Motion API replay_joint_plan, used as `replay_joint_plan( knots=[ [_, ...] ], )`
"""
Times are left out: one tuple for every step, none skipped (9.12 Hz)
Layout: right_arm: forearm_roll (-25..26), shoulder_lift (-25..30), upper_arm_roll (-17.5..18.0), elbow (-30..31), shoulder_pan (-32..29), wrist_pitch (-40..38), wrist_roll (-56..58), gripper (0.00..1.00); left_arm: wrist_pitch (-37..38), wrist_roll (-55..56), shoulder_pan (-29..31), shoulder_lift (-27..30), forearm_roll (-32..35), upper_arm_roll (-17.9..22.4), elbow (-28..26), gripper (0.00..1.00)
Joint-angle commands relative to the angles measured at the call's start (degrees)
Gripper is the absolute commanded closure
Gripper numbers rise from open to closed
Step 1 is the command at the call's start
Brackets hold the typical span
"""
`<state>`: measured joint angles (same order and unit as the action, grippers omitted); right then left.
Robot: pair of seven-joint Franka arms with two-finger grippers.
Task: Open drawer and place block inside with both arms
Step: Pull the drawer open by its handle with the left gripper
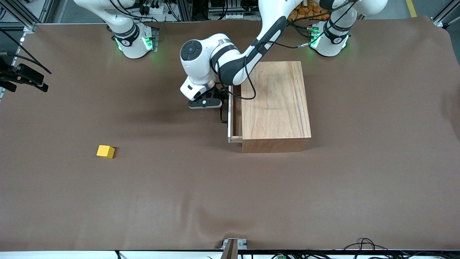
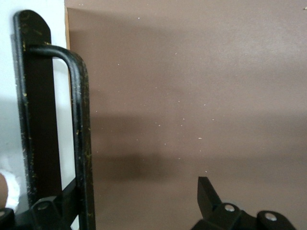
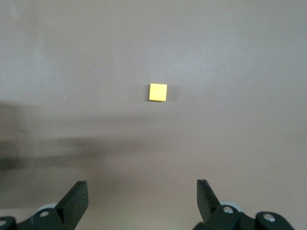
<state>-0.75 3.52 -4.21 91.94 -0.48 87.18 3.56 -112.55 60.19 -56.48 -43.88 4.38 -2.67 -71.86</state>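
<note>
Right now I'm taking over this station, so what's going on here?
The left claw is open at the drawer's black wire handle, one finger inside the loop. The drawer is out only a little from the wooden box. The yellow block lies on the table toward the right arm's end; the right claw hangs open above it.

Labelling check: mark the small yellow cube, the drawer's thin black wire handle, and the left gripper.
Small yellow cube (image 1: 105, 151), front view, top face.
Thin black wire handle (image 2: 79, 139), left wrist view, long bar.
Left gripper (image 1: 205, 103), front view, black body beside the handle.

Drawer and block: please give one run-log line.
drawer: slightly open | left gripper: open at handle | block: on table | right gripper: open
</note>
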Motion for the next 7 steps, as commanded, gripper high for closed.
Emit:
replay_joint_plan(
  knots=[
    [0.4, -1.4, 0.2, -1.5, 0.3, -0.4, -0.9, 0.00, -4.5, 2.7, -0.5, -0.6, 0.2, -2.2, 1.2, 0.00],
    [0.3, -1.8, 0.2, -1.6, 0.5, -0.4, -0.9, 0.00, -5.0, 2.7, -0.5, -0.7, -0.1, -2.5, 1.3, 0.00],
    [0.4, -1.9, 0.2, -1.6, 0.9, -0.4, -0.9, 0.00, -6.8, 2.9, -0.5, -0.7, -0.8, -2.8, 1.3, 0.00],
    [0.4, -1.9, 0.2, -1.6, 0.9, -0.4, -0.9, 0.00, -8.9, 4.0, -1.2, -1.0, -1.0, -2.8, 1.2, 0.00],
    [0.4, -1.9, 0.2, -1.6, 0.9, -0.4, -0.9, 0.00, -10.4, 4.5, -1.5, -1.7, -1.0, -2.7, 1.2, 0.00],
    [0.4, -1.9, 0.2, -1.6, 0.9, -0.4, -0.9, 0.00, -11.5, 4.4, -1.6, -1.7, -1.0, -2.8, 1.3, 0.00],
    [0.4, -1.9, 0.2, -1.6, 0.9, -0.4, -0.9, 0.00, -13.2, 4.4, -1.7, -2.0, -1.0, -2.9, 1.2, 0.00]
  ],
)
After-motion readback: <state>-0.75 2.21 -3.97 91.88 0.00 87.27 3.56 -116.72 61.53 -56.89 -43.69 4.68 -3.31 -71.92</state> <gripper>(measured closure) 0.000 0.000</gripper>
